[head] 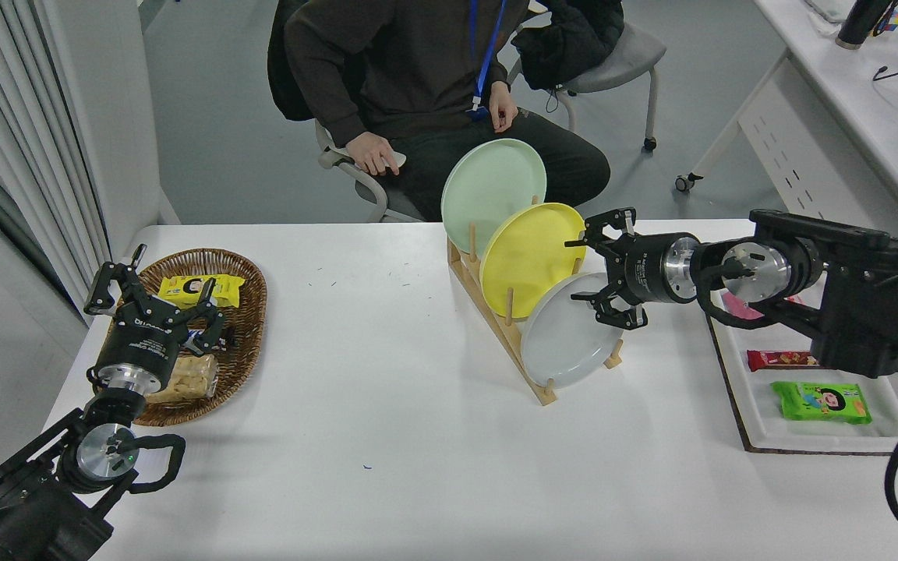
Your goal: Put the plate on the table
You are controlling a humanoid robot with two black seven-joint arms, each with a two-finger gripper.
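Observation:
The pale grey plate [566, 339] stands on edge in the front slot of a wooden rack [500, 323], on the white table [387, 405]. Behind it stand a yellow plate [527, 257] and a mint-green plate [492, 187]. My right gripper [593, 269] is open, reaching in from the right. Its fingers spread beside the yellow plate's right edge and above the grey plate's upper right rim. It holds nothing. My left gripper [149, 292] is parked open at the lower left, over a wicker basket.
The wicker basket [250, 312] of snack packets sits at the left. A white tray [761, 425] with snack packets lies at the right, under my right arm. A person sits at the table's far side, hands [375, 153] in the lap.

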